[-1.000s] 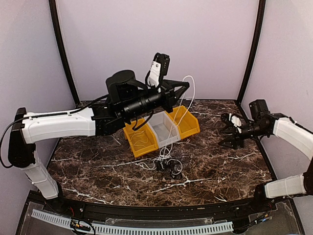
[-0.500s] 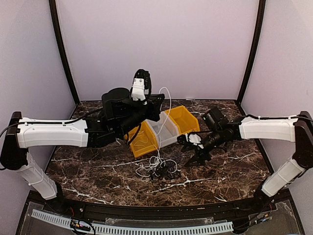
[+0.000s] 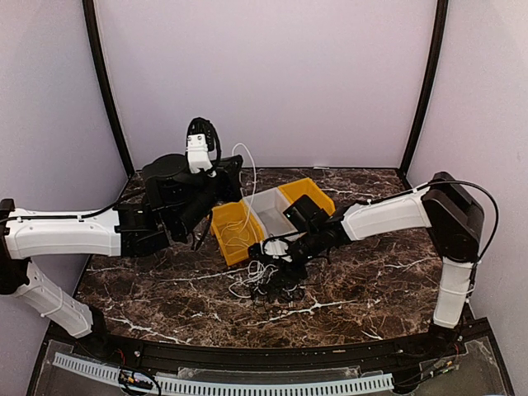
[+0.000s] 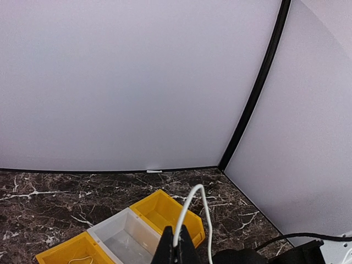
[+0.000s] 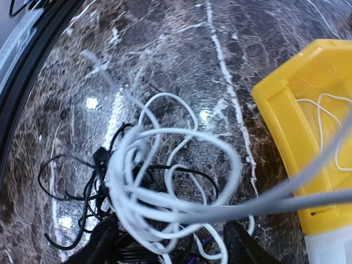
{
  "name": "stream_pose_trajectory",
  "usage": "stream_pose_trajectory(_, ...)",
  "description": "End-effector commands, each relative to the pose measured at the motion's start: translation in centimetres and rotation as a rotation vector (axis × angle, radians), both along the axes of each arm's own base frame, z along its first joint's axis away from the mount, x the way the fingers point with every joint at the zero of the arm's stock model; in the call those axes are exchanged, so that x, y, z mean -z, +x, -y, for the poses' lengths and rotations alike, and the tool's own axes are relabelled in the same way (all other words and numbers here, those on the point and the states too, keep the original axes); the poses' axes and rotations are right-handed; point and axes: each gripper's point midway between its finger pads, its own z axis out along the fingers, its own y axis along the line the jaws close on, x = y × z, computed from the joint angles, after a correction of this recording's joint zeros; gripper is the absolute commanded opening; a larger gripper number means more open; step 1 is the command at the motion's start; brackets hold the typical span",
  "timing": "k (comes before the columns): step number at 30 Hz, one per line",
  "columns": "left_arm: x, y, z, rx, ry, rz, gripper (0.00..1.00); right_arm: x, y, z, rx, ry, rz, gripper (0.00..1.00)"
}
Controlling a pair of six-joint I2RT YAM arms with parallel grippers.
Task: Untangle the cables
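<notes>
Two arms are at work now. The left claw (image 4: 177, 248) is pinched tight on the white cable (image 4: 198, 186) and holds it up in the air. From there the cable bends over and drops down, past the yellow bin (image 3: 221, 229), to the pile (image 5: 143, 187) on the table (image 3: 371, 272). The pile sits just in front of the bins. It is white loops mixed up with the black cables (image 3: 289, 285).

A second ago the left arm was higher and reached out over the bins. It has pulled back to its own side and come down a bit, but it kept its hold. The right arm was far off at the right edge. It has swung all the way in and now hangs right over the pile.

The right claw (image 5: 173, 245) is wide, with one finger on each side of the loops. It holds nothing yet.

I think this means the pull-apart is about to start. One arm has the white cable partway along. The other arm looks set to pin or grab the knot. The cables are not free yet, because the white loops lie over the black ones. A thin white cord lies in the yellow bin, but I cannot tell if it is part of this cable.
</notes>
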Motion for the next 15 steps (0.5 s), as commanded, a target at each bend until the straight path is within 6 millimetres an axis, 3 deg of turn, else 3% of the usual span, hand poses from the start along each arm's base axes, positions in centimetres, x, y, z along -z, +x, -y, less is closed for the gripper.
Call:
stream_pose_trajectory(1, -2.7, -0.6, -2.6, -0.069, -0.041, 0.060, 0.00, 0.8, 0.2, -0.6, 0.012, -0.027, -0.022, 0.29)
stream_pose_trajectory(3, -3.7, -0.7, -3.2, -0.084, -0.035, 0.083, 0.00, 1.3, 0.3, 0.2, 0.034, -0.062, -0.025, 0.10)
stream_pose_trajectory(5, -5.3, -0.9, -3.6, -0.092, -0.023, 0.121, 0.00, 1.3, 0.6, 1.8, 0.062, -0.083, -0.015, 0.00)
stream_pose_trajectory(8, -8.8, -1.5, -4.8, -0.110, 0.016, 0.205, 0.00, 1.2, 1.7, 5.7, 0.133, -0.121, -0.019, 0.00)
stream_pose_trajectory(13, -16.6, -3.2, -8.4, -0.183, 0.110, 0.356, 0.00, 1.6, 4.5, 15.2, 0.301, -0.214, -0.017, 0.00)
stream_pose_trajectory(15, -19.0, -3.8, -9.6, -0.202, 0.118, 0.394, 0.00, 1.9, 5.1, 17.9, 0.346, -0.238, -0.022, 0.00)
